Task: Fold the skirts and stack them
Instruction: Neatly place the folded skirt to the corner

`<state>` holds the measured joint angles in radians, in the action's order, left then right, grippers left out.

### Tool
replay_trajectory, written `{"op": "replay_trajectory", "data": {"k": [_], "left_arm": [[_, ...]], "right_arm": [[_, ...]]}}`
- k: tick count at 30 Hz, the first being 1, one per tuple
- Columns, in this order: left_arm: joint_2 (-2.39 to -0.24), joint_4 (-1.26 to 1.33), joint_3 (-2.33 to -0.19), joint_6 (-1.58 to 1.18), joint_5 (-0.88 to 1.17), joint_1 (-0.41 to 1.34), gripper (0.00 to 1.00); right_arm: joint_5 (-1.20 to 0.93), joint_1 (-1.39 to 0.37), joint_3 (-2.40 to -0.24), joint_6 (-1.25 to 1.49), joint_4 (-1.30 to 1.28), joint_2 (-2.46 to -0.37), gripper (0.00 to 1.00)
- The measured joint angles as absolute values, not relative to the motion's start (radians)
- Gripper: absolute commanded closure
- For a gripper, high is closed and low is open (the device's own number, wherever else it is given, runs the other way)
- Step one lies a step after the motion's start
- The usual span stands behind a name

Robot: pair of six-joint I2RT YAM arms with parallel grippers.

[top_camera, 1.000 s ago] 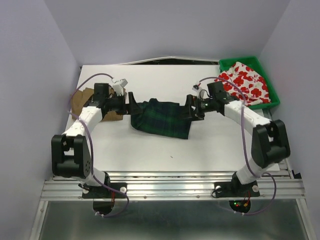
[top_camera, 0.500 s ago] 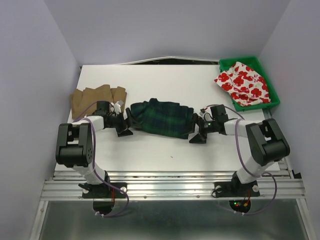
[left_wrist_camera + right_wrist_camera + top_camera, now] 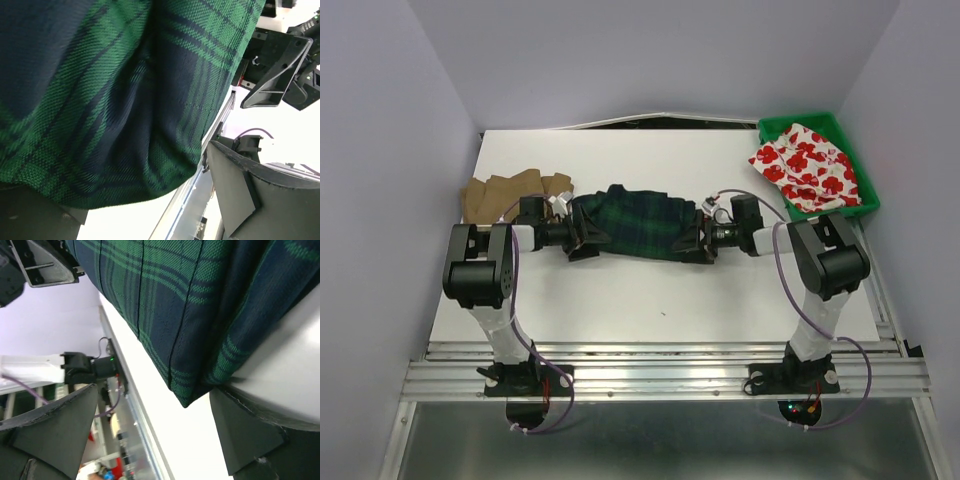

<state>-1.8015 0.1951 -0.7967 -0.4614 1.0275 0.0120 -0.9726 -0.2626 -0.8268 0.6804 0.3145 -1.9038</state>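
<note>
The dark green-navy plaid skirt point(image 3: 638, 225) lies bunched in a short band across the table's middle. My left gripper point(image 3: 588, 238) lies low at its left end, jaws open, and the fabric point(image 3: 100, 100) reaches into the space between them in the left wrist view. My right gripper point(image 3: 697, 238) lies low at its right end, jaws wide open, with a skirt corner point(image 3: 200, 300) hanging between them near one finger point(image 3: 260, 435). The tan-brown skirt point(image 3: 500, 192) lies flat at the left. The white skirt with red flowers point(image 3: 810, 165) lies in the bin.
The green plastic bin point(image 3: 772, 128) stands at the table's back right corner. Both arms lie low along the table, forearms pointing inward. Walls close in the left, right and back sides.
Both grippers dropped from the skirt's far corners to the table, then moved inward against its two ends. The plaid skirt now lies a little farther back.
</note>
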Motion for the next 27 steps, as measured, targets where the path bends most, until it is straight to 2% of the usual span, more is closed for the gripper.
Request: {"op": "replay_trajectory", "data": {"k": [9,21,25,27], "left_arm": [[-1.837,0.165,-0.881,-0.427,0.966,0.012,0.02],[-1.837,0.063,-0.961,-0.376,0.855,-0.011,0.02],[-1.846,0.053,-0.981,-0.384,0.841,-0.012,0.02],[-1.845,0.047,-0.987,-0.395,0.820,-0.012,0.02]], "right_arm": [[-0.827,-0.261,-0.912,0.495,0.145,-1.867,0.00],[-0.587,-0.251,-1.147,0.492,0.051,-1.970,0.00],[-0.564,-0.248,-1.209,0.497,0.064,-2.020,0.09],[-0.550,-0.249,-1.247,0.497,0.064,-2.049,0.17]]}}
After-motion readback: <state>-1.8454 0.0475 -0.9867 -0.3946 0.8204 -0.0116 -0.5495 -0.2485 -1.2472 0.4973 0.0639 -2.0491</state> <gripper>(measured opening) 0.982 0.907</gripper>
